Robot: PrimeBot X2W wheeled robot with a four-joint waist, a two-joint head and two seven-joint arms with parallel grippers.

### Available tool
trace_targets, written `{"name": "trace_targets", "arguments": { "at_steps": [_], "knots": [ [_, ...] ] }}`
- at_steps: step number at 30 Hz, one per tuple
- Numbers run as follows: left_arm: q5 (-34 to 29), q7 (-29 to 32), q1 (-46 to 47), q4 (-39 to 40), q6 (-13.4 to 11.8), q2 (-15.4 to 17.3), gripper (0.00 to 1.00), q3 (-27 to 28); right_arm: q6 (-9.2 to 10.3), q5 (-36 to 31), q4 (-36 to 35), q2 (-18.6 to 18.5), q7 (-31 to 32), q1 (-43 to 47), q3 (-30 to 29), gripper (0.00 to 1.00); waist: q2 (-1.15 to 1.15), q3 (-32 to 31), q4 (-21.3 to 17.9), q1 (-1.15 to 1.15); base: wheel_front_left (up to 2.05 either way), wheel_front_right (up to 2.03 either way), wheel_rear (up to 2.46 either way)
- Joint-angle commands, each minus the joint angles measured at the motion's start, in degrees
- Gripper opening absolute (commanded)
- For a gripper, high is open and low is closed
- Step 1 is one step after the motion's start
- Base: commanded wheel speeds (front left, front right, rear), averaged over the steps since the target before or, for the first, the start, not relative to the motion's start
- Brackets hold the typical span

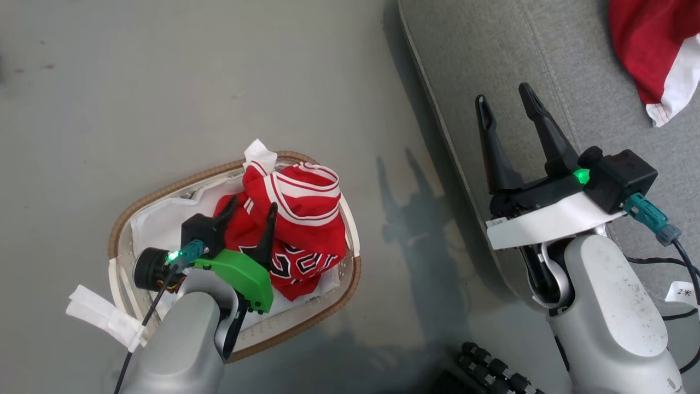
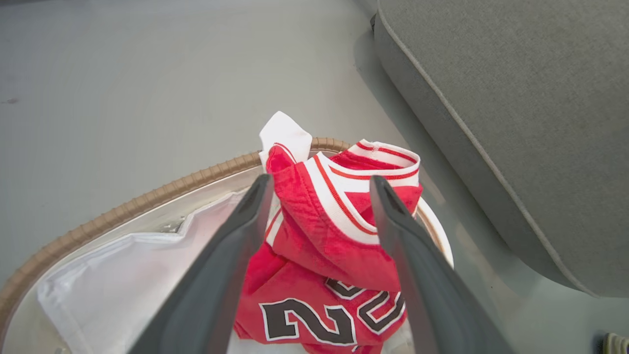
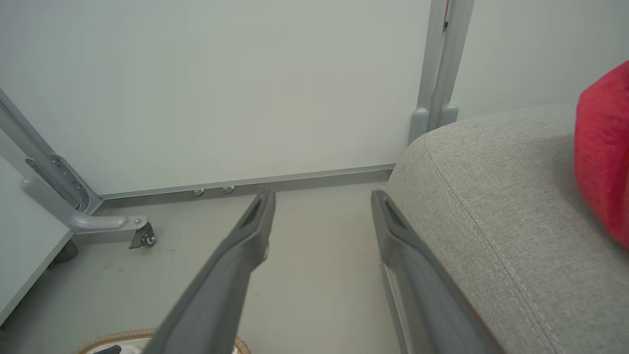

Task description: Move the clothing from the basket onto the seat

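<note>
Basket (image 1: 164, 189): oval, cream, with a brown woven rim. It stands on the grey floor (image 1: 164, 82) just beside the seat, and its long axis runs left to right across the head view.
Basket contents: a white liner (image 1: 158, 219) and one jersey, which lies against the right half.
Jersey (image 1: 306, 224): red, bunched in a heap. The white-and-red striped hem is uppermost, toward the far rim, and the numerals are toward the near rim. The heap's long axis runs from far rim to near rim.
Writing: black numerals edged in white on the jersey. One "2" is clear in the left wrist view, and the next figure is folded and cannot be read. A small white tag (image 1: 683, 293) by the right forearm bears a "2" and one other character.
Seat (image 1: 492, 54): a grey fabric cushion with a stitched seam, to the right of the basket.
Plain garment (image 1: 651, 49): red, lying on the seat at the far right. Its white-trimmed edge points toward the robot, and part of it is cut off by the frame.
Left gripper (image 1: 252, 203): claw spread, over the basket. One finger is on each side of the jersey's upper fold, and contact cannot be told.
Right gripper (image 1: 503, 93): claw spread, holding nothing, over the seat's near edge.
</note>
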State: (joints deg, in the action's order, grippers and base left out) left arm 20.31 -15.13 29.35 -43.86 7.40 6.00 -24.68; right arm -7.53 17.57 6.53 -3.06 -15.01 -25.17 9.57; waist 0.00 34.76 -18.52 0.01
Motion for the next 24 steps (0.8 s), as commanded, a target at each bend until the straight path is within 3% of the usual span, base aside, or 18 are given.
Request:
{"name": "trace_targets", "arguments": {
  "at_steps": [1,13,24],
  "knots": [
    [0.9,0.0,1.9,-1.0,0.1,0.4,1.0,-0.7,0.08,-0.4,-0.3,0.1,-0.3,-0.5,0.0,1.0,0.0,4.5,-1.8,-0.01,0.0,0.0,0.0],
    [9.5,0.0,8.2,-10.7,0.1,0.9,1.0,-8.7,0.08,-0.6,-0.9,0.1,-0.3,-1.6,-0.4,1.0,0.0,10.0,-2.0,-0.01,0.0,0.0,0.0],
    [17.8,0.0,13.6,-13.2,0.1,2.0,1.0,-15.1,0.08,-0.1,-1.6,0.1,-0.3,-2.7,-0.6,1.0,0.0,14.0,-2.2,-0.01,0.0,0.0,0.0]
  ]
}}
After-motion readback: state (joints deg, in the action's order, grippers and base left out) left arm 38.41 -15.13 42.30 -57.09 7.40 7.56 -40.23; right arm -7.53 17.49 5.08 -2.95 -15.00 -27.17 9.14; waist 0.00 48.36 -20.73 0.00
